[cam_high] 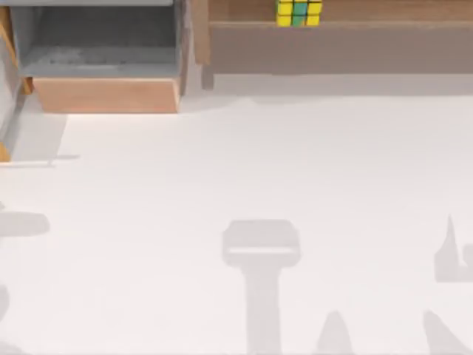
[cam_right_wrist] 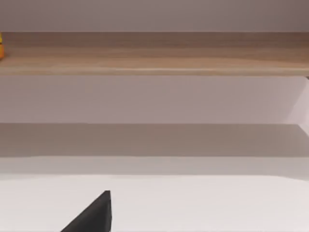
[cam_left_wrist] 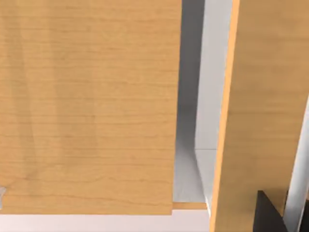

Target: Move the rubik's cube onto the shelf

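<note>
The rubik's cube (cam_high: 298, 12), with yellow and green tiles, sits on the shelf (cam_high: 384, 10) at the back of the table, right of centre, above the ledge's darker front face. No gripper holds it. The right wrist view looks at the shelf (cam_right_wrist: 154, 53) from the front, with a sliver of the yellow cube (cam_right_wrist: 1, 47) at the picture's edge. A dark part of my right gripper (cam_right_wrist: 94, 215) hangs low over the white table, well short of the shelf. A dark part of my left gripper (cam_left_wrist: 266, 215) is close to light wooden panels.
A grey-lined box with a light wooden front (cam_high: 103, 95) stands at the back left, beside the shelf's end post (cam_high: 199, 33). Light wooden panels (cam_left_wrist: 87, 106) stand close before the left wrist camera. Arm shadows lie on the white table (cam_high: 236, 170) along its front.
</note>
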Available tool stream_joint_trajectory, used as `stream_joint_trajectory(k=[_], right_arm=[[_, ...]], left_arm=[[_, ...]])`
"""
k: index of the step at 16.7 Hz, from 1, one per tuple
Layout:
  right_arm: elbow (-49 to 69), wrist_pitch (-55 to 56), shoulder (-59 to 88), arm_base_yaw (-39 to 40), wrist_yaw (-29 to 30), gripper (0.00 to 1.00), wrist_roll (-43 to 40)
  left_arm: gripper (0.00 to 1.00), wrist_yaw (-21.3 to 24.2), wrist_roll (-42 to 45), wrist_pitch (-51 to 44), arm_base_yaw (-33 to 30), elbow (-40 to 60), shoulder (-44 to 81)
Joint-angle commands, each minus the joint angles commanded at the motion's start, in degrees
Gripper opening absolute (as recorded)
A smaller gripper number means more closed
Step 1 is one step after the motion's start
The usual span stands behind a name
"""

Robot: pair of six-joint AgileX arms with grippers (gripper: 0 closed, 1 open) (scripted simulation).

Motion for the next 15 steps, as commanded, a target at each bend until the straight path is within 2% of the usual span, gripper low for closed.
stream_joint_trajectory(k=[2,7,15], right_arm=[[0.0,0.0,0.0,0.0,0.0,1.00,0.0],[0.0,0.0,0.0,0.0,0.0,1.00,0.0],[0.0,0.0,0.0,0.0,0.0,1.00,0.0]], left_arm=[[0.00,-1.4,-0.1,-1.5,-1.6,1.8,1.3],[0.00,-1.7,0.0,-2.2,-1.7,2.5,2.1],[0.00,-6.4,-0.4,-9.4,-6.4,15.7,7.7]])
